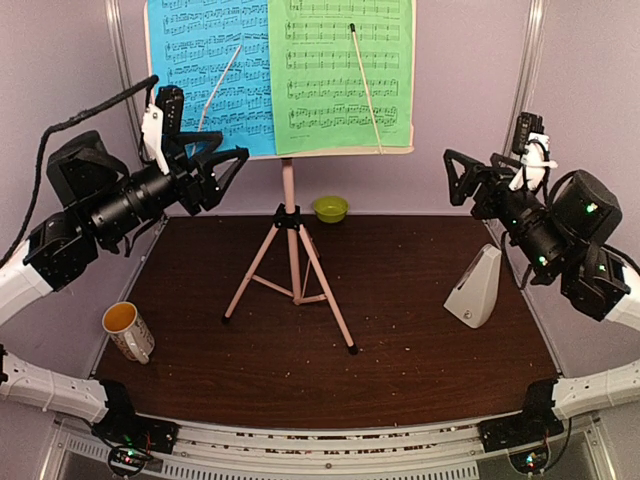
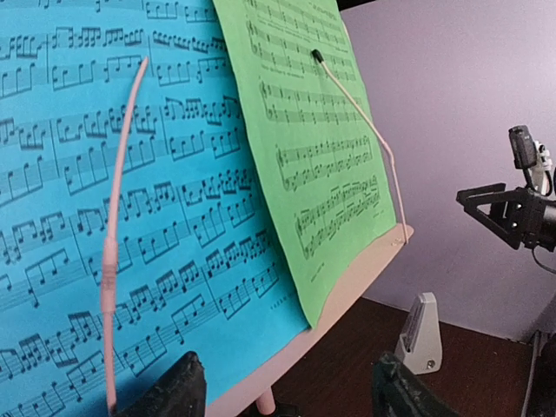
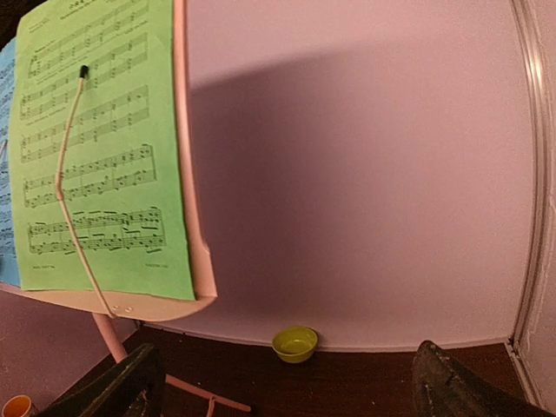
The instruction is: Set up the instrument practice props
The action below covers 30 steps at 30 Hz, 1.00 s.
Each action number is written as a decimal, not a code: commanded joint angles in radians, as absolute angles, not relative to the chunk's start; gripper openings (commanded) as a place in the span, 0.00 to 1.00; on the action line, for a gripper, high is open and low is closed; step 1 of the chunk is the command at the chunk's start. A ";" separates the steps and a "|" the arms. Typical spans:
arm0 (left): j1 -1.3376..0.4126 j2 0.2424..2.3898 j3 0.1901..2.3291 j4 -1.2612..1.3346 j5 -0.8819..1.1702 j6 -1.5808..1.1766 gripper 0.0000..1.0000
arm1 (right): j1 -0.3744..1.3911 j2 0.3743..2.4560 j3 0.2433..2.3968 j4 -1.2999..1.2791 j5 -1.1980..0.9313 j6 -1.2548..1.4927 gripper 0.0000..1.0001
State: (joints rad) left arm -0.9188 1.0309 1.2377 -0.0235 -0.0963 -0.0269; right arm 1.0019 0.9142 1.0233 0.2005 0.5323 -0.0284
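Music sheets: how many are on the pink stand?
2. The blue sheet is on the left side of the stand, and the green sheet is right beside it on the right. Another could be hidden behind them.

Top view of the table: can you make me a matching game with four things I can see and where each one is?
Things:
1. white mug
2. white metronome
3. lime-green bowl
4. green sheet

Places:
A. at the back of the table, behind the pink music stand
B. up on the stand, beside the blue sheet
C. left edge of the table, near the front
D. right side of the table

Pairs: 1-C, 2-D, 3-A, 4-B
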 commanded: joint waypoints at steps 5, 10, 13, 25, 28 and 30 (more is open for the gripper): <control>-0.913 0.942 1.039 0.046 -0.153 -0.110 0.73 | 0.957 0.822 0.953 -0.271 0.920 0.364 1.00; -0.913 0.910 0.971 0.052 -0.233 -0.183 0.74 | 0.810 0.899 1.007 -0.611 0.898 0.728 1.00; -0.913 0.878 0.919 0.082 -0.240 -0.210 0.75 | 0.751 0.977 1.036 -0.723 0.889 0.840 1.00; -0.913 0.812 0.839 0.071 -0.235 -0.233 0.75 | 0.613 1.193 1.013 -0.746 0.853 1.018 1.00; -0.913 0.801 0.818 0.072 -0.227 -0.248 0.75 | 0.598 1.256 1.033 -0.752 0.872 1.038 1.00; -0.913 0.795 0.805 0.078 -0.221 -0.255 0.75 | 0.586 1.300 1.046 -0.753 0.873 1.051 1.00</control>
